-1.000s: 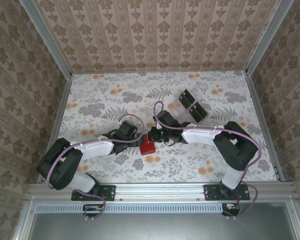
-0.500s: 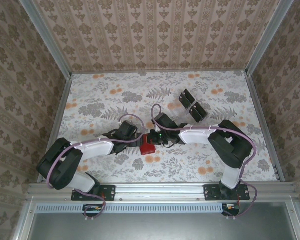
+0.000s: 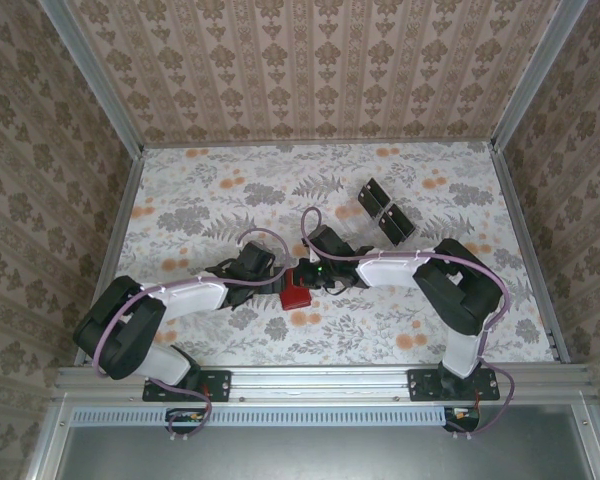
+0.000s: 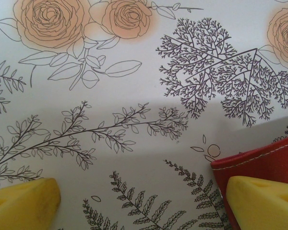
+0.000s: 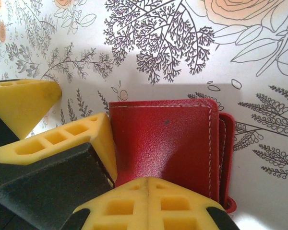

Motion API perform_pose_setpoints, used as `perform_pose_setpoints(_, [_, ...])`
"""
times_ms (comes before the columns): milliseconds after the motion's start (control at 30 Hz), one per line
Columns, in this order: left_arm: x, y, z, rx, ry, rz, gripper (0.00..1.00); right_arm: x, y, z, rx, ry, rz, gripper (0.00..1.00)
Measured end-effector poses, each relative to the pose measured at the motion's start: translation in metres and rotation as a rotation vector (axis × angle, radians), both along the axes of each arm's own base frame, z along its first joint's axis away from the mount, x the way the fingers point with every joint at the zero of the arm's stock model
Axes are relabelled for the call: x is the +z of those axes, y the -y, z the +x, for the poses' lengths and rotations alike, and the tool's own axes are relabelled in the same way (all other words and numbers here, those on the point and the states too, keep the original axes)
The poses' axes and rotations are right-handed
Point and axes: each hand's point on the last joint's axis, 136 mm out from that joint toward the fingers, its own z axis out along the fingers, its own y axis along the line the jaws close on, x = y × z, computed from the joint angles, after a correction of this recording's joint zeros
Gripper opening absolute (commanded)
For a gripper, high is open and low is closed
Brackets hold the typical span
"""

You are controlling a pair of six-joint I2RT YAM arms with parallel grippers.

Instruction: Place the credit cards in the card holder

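The red card holder [image 3: 297,293] lies closed on the flowered table, near the middle. My right gripper [image 5: 148,180] is shut, and its joined yellow tips rest on the card holder's [image 5: 168,139] top face, with nothing visible between them. My left gripper [image 4: 141,208] is open wide just left of the holder. Its right finger [image 4: 261,201] sits over the holder's red corner [image 4: 264,160], and that same yellow finger [image 5: 72,136] shows against the holder's left edge. Dark credit cards [image 3: 385,211] lie at the back right, away from both grippers [image 3: 292,278].
Patterned walls and metal rails [image 3: 520,240] close the table [image 3: 210,200] on three sides. Both arms bend inward and meet at the holder, the left arm [image 3: 180,300] low on the left and the right arm [image 3: 450,285] on the right.
The right arm has dipped a little lower over the card holder. The left arm and the holder have stayed where they were.
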Motion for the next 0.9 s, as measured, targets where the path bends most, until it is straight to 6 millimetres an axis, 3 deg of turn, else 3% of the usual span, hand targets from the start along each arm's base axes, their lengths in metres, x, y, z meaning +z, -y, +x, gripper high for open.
perform_pose_setpoints(900, [-0.0001,0.0003,0.0000,-0.001,0.000,0.000,1.00,0.0022,0.0056,-0.0041,-0.007,0.024,0.019,0.00])
